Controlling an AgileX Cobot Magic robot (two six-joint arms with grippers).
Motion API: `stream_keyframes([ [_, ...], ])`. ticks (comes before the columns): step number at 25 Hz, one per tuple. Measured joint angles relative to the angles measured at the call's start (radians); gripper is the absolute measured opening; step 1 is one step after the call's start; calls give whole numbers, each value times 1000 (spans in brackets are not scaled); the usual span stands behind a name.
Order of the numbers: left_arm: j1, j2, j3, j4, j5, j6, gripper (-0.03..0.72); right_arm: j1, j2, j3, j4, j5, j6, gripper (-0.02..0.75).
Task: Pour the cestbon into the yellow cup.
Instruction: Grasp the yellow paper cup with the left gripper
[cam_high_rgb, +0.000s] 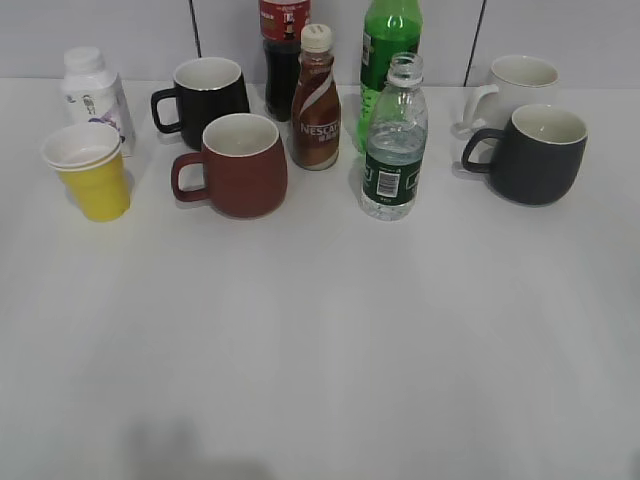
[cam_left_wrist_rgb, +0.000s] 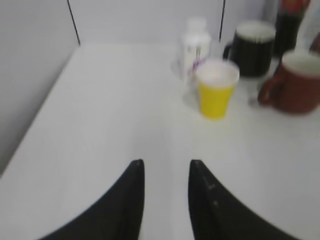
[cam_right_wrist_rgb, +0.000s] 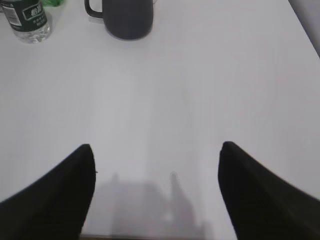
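Note:
The cestbon (cam_high_rgb: 394, 142), a clear ribbed bottle with a dark green label and no cap, stands upright mid-table; its lower part shows at the top left of the right wrist view (cam_right_wrist_rgb: 27, 20). The yellow cup (cam_high_rgb: 92, 172) stands upright at the far left, also in the left wrist view (cam_left_wrist_rgb: 216, 86). My left gripper (cam_left_wrist_rgb: 166, 165) is open and empty, well short of the cup. My right gripper (cam_right_wrist_rgb: 156, 149) is wide open and empty, near the table's front edge, far from the bottle. Neither gripper shows in the exterior view.
A dark red mug (cam_high_rgb: 235, 165), a black mug (cam_high_rgb: 205, 97), a brown Nescafe bottle (cam_high_rgb: 316, 100), a green soda bottle (cam_high_rgb: 385, 55), a dark cola bottle (cam_high_rgb: 283, 50), a white bottle (cam_high_rgb: 92, 92), a white mug (cam_high_rgb: 515, 85) and a dark grey mug (cam_high_rgb: 535, 153) stand along the back.

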Motion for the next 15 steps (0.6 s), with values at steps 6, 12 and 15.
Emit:
stream_keyframes([
  [6,-1,135,16,0,-316,0,239,1,96,-10,154,-225,-22,543],
  [12,-1,389,96,-11,-685,0,239,33,312,3,269,-522,-177,507],
  [15,-1,541,103,-13,-888,0,239,95,423,3,316,-653,-276,499],
])
